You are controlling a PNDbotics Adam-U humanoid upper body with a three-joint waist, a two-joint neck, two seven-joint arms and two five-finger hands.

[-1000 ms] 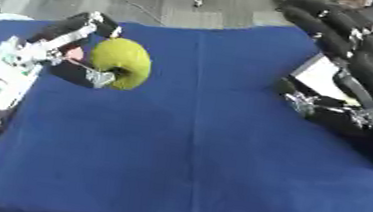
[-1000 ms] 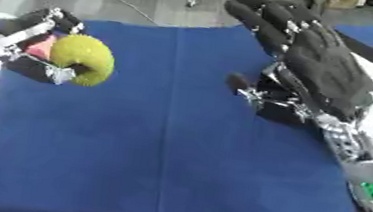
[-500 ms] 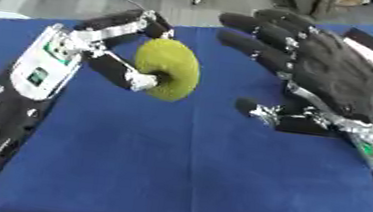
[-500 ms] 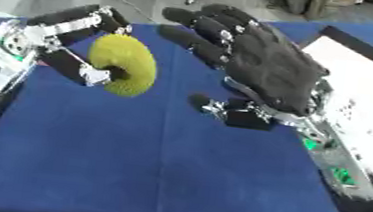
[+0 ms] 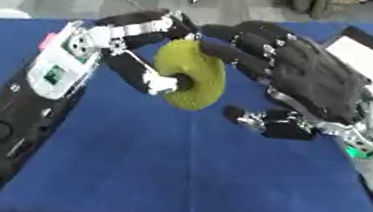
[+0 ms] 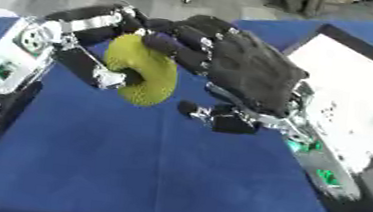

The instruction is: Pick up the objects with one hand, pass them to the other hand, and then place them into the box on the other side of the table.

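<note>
Handover midway above the blue table [image 5: 173, 177]: our left hand [image 5: 135, 47] curls round the yellow-green ring-shaped object [image 5: 192, 73], our right hand [image 6: 230, 62] reaches it with fingers spread, not yet closed; transfer and placing in the white box [image 6: 358, 102] at the table's right edge remain.

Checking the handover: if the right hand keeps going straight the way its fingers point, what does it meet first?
The yellow-green ring-shaped object held by the left hand. The right hand points its fingers leftward at it and looks almost touching, though depth is hard to judge.
</note>
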